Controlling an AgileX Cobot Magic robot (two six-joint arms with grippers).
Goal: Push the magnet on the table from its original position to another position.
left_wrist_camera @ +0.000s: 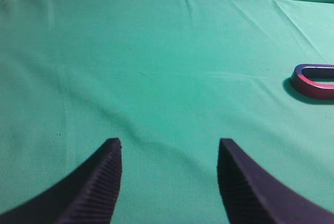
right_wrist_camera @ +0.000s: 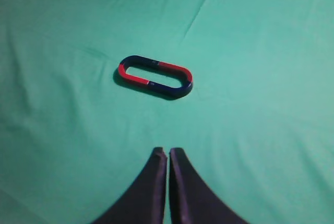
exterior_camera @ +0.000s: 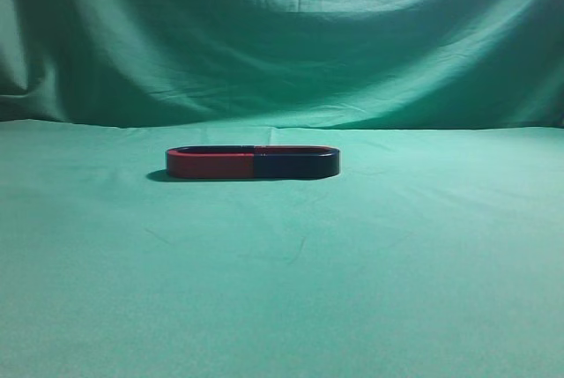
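Note:
The magnet [exterior_camera: 296, 165] lies flat on the table [exterior_camera: 282, 299], with its dark navy side near and its red arm far. It sits end to end with a like-sized magnet [exterior_camera: 211, 164] whose near side is red, and the two form one closed oval. In the right wrist view the magnet [right_wrist_camera: 169, 86] is the right half of the oval and the red-near magnet [right_wrist_camera: 130, 79] the left half. My right gripper [right_wrist_camera: 168, 151] is shut and empty, well short of the oval. My left gripper [left_wrist_camera: 169, 143] is open and empty over bare cloth. Neither gripper shows in the exterior view.
A green curtain [exterior_camera: 282, 43] hangs behind the table. In the left wrist view only the rounded end of the red-near magnet [left_wrist_camera: 312, 86] shows, at the right edge. The cloth has shallow wrinkles [right_wrist_camera: 201, 10].

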